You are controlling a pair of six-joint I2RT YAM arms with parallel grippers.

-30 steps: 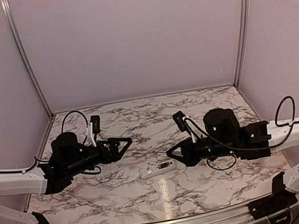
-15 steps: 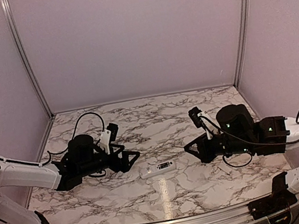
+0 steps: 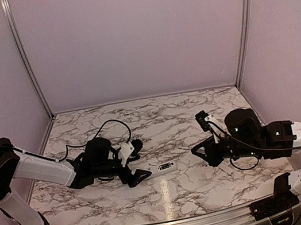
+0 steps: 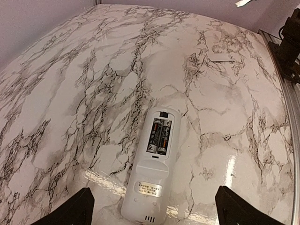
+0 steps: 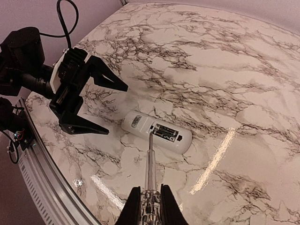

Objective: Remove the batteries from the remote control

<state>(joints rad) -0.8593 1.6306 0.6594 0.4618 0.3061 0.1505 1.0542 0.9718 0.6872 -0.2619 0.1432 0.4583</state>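
The white remote control (image 3: 160, 168) lies flat on the marble table, back face up, with its battery bay open. Two dark batteries (image 4: 159, 136) sit side by side in the bay; they also show in the right wrist view (image 5: 165, 134). My left gripper (image 3: 140, 161) is open, its fingers spread wide on either side of the remote's left end (image 4: 152, 187) without touching it. My right gripper (image 5: 150, 206) is shut on a thin grey screwdriver (image 5: 150, 161). The screwdriver's tip is in the air to the right of the remote. The right gripper (image 3: 198, 152) stands right of the remote.
A small flat white cover piece (image 4: 220, 57) lies on the table to the right of the remote. The metal front rail (image 5: 44, 187) borders the near edge. Purple walls enclose the table on three sides. The left gripper's fingers (image 5: 105, 79) show left of the remote in the right wrist view.
My left arm has swung right and down, so its open gripper now flanks the remote's left end. My right arm has drawn back to the right a little. The remote has not moved.
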